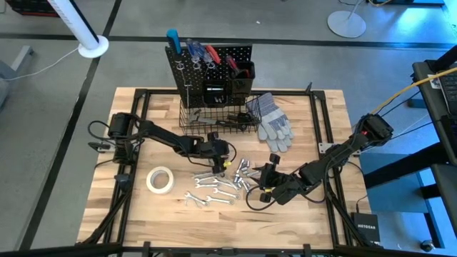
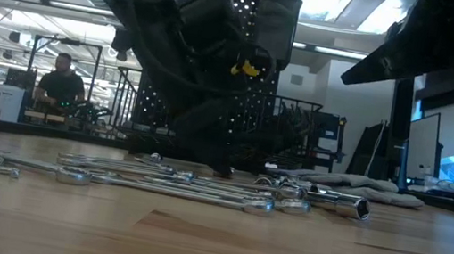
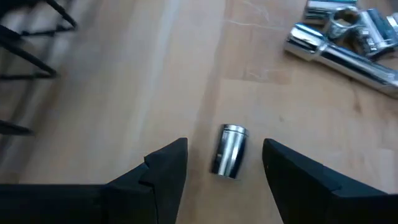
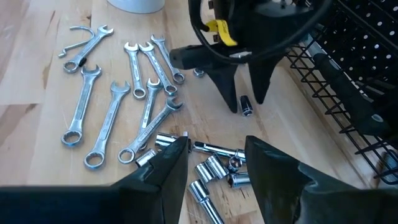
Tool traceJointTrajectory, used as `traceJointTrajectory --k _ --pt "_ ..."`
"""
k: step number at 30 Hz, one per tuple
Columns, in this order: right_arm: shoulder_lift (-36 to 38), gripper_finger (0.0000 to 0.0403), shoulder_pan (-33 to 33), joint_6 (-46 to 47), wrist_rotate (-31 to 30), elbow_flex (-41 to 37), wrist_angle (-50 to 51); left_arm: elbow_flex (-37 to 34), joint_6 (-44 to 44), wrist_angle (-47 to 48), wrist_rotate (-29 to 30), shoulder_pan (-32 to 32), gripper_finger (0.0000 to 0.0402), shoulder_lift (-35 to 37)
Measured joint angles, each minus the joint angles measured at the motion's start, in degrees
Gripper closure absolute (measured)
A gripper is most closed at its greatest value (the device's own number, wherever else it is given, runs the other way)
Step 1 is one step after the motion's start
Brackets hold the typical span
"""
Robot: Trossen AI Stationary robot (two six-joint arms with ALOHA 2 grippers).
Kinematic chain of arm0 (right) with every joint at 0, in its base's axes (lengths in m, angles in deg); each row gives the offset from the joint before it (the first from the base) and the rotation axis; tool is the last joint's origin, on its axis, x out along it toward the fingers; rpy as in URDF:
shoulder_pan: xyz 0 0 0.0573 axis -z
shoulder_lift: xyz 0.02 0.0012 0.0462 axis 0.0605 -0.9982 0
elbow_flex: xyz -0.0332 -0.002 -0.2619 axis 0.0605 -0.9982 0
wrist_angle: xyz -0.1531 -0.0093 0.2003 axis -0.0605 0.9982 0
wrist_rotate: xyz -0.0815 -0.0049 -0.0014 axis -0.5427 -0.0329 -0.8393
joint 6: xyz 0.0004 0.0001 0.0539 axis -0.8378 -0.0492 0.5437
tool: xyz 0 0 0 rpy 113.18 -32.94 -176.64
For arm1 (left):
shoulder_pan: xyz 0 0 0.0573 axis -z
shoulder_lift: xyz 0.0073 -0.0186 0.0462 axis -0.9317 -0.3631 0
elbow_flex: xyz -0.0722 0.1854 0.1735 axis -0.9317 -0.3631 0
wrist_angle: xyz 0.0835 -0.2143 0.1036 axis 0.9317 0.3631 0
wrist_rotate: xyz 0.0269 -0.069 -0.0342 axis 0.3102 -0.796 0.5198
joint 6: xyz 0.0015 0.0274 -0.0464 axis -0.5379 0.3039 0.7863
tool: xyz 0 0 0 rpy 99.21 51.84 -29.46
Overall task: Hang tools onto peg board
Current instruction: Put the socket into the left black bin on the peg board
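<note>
A small silver socket point(image 3: 229, 151) lies on its side on the wooden table point(image 1: 136, 207), right between the two dark fingers point(image 3: 163, 171) of the left gripper point(image 4: 245, 107). The fingers are spread wide, one on each side of the socket, and they do not touch it. The gripper points down at the table, close in front of the wire basket point(image 1: 214, 120) at the foot of the peg board point(image 1: 214, 68).

The peg board stands upright at the far edge of the table. A few tools with red and blue handles point(image 1: 207, 51) are already on it.

A bunch of silver wrenches point(image 4: 118, 106) lies flat on the table, a little farther from the peg board than the left gripper. More shiny sockets point(image 4: 211, 168) lie in a heap next to them. A white tape roll point(image 1: 161, 179) sits on the table beside the wrenches, on the left arm's side. Grey work gloves point(image 1: 273, 121) lie next to the wire basket.

The right gripper point(image 1: 268, 173) hangs over the heap of sockets, farther from the peg board than the left one. Its fingers are apart and hold nothing.
</note>
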Motion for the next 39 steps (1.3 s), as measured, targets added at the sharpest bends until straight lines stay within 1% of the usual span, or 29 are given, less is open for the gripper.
traceJointTrajectory --k 2,5,9,16,19,23,27,30,36,39 --pt "0.0 0.024 -0.01 -0.01 0.01 0.0 0.02 0.0 0.92 -0.43 -3.18 -0.4 0.0209 -0.6" --pt "0.0 0.024 -0.02 0.0 0.02 0.0 -0.01 0.02 1.43 -0.23 -5.68 -0.82 0.0224 -1.0" --pt "0.0 0.024 0.0 0.0 0.13 0.0 0.01 0.07 1.13 0.38 -5.97 -0.8 0.0256 -1.11" --pt "0.0 0.024 -0.01 0.0 0.17 0.0 0.05 0.07 0.84 0.47 -6.37 -0.76 0.0328 -1.15" --pt "0.0 0.024 0.0 -0.01 0.2 0.0 0.17 0.07 0.58 0.59 -6.27 -0.6 0.0346 -1.15" --pt "0.0 0.024 -0.02 0.0 0.22 0.0 0.34 0.07 0.07 0.58 -5.92 -0.23 0.0345 -1.15" --pt "0.0 0.024 0.0 0.13 0.24 0.0 0.97 0.25 0.01 0.99 -4.46 0.81 0.0335 -0.73" --pt "0.0 0.024 0.0 0.23 0.27 0.0 1.28 0.61 -0.77 2.25 -3.62 1.87 0.0338 0.49" --pt "0.0 0.024 -0.02 0.37 0.59 0.0 1.32 0.92 -2.01 1.82 -0.74 4.24 0.0338 6.34" --pt "0.0 0.024 0.0 0.39 0.59 0.0 1.26 0.92 -3.82 1.75 2.6 5.6 0.0334 11.06"
